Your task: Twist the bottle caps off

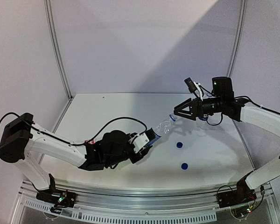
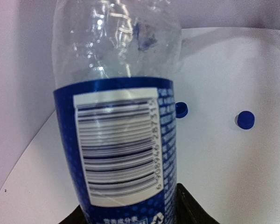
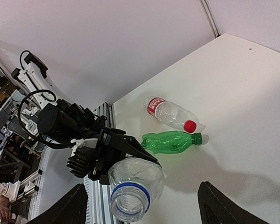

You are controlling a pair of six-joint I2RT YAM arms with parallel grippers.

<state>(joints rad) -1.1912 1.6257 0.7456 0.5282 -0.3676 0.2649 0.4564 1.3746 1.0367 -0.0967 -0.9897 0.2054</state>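
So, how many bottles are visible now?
4: a clear blue-label bottle in the left end effector, a clear red-capped bottle and a green bottle lying side by side on the table, and another blue-label bottle partly hidden under the right arm. Others may be hidden.

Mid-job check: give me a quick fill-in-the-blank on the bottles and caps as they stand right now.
1. The bottle in the left fingers has a ___ label.
2. That bottle carries no ___.
3. ___ blue caps lie loose on the table.
4. The clear bottle beside the green bottle has a ___ cap.
Missing words: blue; cap; two; red.
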